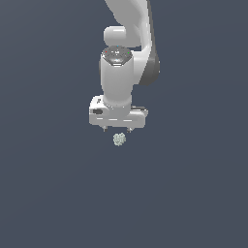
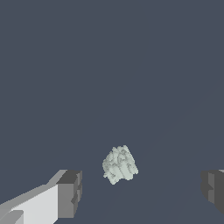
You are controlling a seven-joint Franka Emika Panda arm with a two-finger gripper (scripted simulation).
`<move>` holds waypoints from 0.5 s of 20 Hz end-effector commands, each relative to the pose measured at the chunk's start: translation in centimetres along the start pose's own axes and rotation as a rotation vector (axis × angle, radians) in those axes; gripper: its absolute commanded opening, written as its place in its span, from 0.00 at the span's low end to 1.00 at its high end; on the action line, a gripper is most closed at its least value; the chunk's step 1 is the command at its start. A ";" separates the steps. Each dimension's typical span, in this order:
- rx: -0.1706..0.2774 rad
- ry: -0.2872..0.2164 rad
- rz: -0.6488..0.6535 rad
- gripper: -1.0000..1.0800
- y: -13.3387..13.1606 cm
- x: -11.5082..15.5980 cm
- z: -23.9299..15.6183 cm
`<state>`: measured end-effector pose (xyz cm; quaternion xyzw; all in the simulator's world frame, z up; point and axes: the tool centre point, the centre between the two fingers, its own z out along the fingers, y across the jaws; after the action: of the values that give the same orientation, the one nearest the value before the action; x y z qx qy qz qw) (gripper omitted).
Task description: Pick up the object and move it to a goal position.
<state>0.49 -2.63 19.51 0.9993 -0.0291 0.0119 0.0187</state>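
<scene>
Object (image 1: pixel 119 139), a tiny pale greenish-white bumpy lump, sits just below the centre of the exterior view on a plain dark blue-grey surface (image 1: pixel 48 193). Directly above it in the frame hangs the white arm (image 1: pixel 127 43), coming down from the top edge and ending in the gripper (image 1: pixel 116 130). Two short fingertips poke out under the wide white gripper body, one on each side of the lump, which is far narrower than that body. Whether the lump touches either fingertip cannot be told here.

In the wrist view the object (image 2: pixel 119 164) lies in the lower middle of the frame, between the two grey finger pads (image 2: pixel 70 194). The gripper (image 2: pixel 142 190) is spread wide, with clear gaps on both sides of the lump, and holds nothing.
</scene>
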 end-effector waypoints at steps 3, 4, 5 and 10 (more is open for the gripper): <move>0.000 -0.001 0.001 0.96 -0.1 0.0 0.0; 0.000 -0.001 0.000 0.96 0.0 0.0 0.0; 0.000 -0.001 -0.003 0.96 0.0 0.0 0.1; 0.002 -0.003 -0.037 0.96 0.0 -0.4 0.8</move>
<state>0.26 -2.60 18.98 0.9996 -0.0166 0.0109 0.0183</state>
